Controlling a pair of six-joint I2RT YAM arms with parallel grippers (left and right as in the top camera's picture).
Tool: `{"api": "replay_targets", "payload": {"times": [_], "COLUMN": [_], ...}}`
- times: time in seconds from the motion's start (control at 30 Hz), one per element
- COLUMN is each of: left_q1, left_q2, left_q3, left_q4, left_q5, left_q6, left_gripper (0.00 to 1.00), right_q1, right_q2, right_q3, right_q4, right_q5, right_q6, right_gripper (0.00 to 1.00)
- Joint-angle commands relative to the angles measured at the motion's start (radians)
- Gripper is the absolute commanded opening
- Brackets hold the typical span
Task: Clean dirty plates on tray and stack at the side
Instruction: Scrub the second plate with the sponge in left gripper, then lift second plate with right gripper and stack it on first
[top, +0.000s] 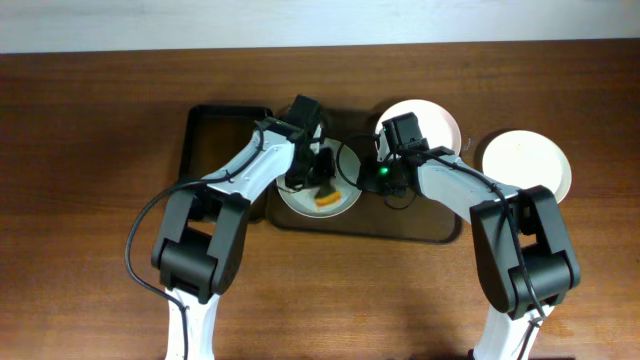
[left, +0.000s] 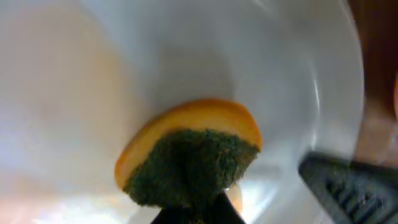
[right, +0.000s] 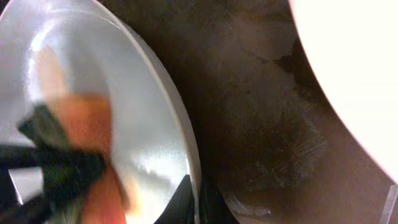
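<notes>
At the left end of the tray (top: 225, 140), left end effector (top: 320, 170) pinches a sponge (left: 186, 165) against the plate (left: 93, 93); right end effector (right: 198, 202) clamps the plate's rim.

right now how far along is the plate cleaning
Done: one white plate sits on the table right of the tray, apparently clean. In hand: the left pincer presses the sponge onto the left plate while the right pincer seems to grip its rim. Left: finishing this one, the back plate on the tray, then stacking.
</notes>
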Motion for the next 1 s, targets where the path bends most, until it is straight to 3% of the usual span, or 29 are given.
{"api": "replay_targets", "payload": {"times": [0.0, 0.07, 0.13, 0.2, 0.33, 0.43, 0.5, 0.6, 0.63, 0.73, 0.8, 0.87, 0.97], "left_q1": [0.009, 0.010, 0.008, 0.007, 0.008, 0.047, 0.080, 0.153, 0.195, 0.290, 0.348, 0.386, 0.391], "left_q2": [0.020, 0.020, 0.020, 0.020, 0.018, -0.003, -0.020, -0.031, -0.031, -0.031, -0.027, -0.019, -0.009], "left_q3": [-0.008, -0.008, -0.008, -0.008, 0.000, 0.095, 0.205, 0.441, 0.533, 0.595, 0.595, 0.594, 0.594], "left_q4": [0.048, 0.050, -0.004, -0.137, -0.279, -0.345, -0.401, -0.484, -0.509, -0.500, -0.509, -0.517, -0.536], "left_q5": [-0.394, -0.512, -0.469, -0.331, 0.007, 0.163, 0.179, 0.178, 0.178, 0.176, 0.132, 0.051, 0.042], "left_q6": [-0.140, -0.149, -0.149, -0.135, 0.126, 0.275, 0.295, 0.296, 0.296, 0.296, 0.296, 0.296, 0.296], "left_gripper": [0.00, 0.00, 0.00, 0.00, 0.00, 0.00, 0.00, 0.00, 0.00, 0.00, 0.00, 0.00, 0.00], "right_q1": [-0.002, -0.002, -0.002, -0.002, -0.002, -0.002, -0.002, -0.002, -0.002, -0.001, 0.005, 0.033, 0.057], "right_q2": [0.018, 0.018, 0.018, 0.018, 0.018, 0.018, 0.018, 0.018, 0.018, 0.018, 0.019, 0.019, 0.018], "right_q3": [0.000, 0.000, 0.000, 0.000, 0.000, 0.000, 0.000, 0.000, 0.000, 0.000, 0.000, 0.000, 0.000], "right_q4": [-0.003, -0.002, -0.003, -0.003, -0.002, -0.003, -0.003, -0.003, -0.003, -0.003, -0.003, 0.000, 0.002], "right_q5": [-0.002, -0.002, -0.003, -0.003, -0.014, -0.014, -0.014, -0.014, -0.013, -0.009, 0.003, 0.029, 0.054], "right_q6": [-0.002, -0.002, -0.002, -0.002, -0.002, -0.002, -0.002, -0.002, -0.002, -0.002, -0.002, -0.001, -0.001], "right_gripper": [0.04, 0.04, 0.04, 0.04, 0.04, 0.04, 0.04, 0.15, 0.23, 0.33, 0.34, 0.32, 0.04]}}
